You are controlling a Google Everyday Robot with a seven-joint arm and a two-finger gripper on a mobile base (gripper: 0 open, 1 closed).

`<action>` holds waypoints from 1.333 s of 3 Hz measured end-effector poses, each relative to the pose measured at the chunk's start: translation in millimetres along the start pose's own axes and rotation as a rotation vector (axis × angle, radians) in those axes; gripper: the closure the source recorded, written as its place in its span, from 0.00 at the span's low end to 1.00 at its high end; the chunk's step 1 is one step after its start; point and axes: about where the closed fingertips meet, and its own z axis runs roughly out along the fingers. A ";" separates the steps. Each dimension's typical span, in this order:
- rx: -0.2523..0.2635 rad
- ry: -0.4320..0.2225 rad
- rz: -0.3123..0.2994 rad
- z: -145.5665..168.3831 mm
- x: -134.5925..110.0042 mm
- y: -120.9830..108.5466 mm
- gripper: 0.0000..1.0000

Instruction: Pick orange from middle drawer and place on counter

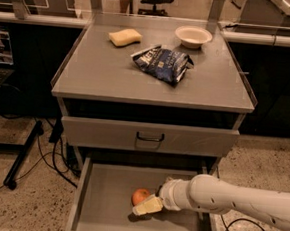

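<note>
The orange (139, 195) lies on the floor of the open middle drawer (105, 207), near its centre. My gripper (144, 206) is down inside the drawer, right against the orange's front right side and partly covering it. The white arm reaches in from the right. The counter (98, 73) is the grey cabinet top above the drawers.
On the counter lie a pale yellow sponge (124, 36), a white bowl (193, 36) and a dark blue chip bag (161, 62). A shut drawer front with a black handle (150, 137) sits just above the open drawer. Cables and a stand leg (24, 153) are on the floor at left.
</note>
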 end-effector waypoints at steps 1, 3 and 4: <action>-0.008 -0.012 0.019 19.0 16.2 -8.5 0.00; -0.016 -0.049 0.077 54.7 23.4 -20.8 0.00; -0.026 -0.086 0.111 74.1 15.8 -20.0 0.00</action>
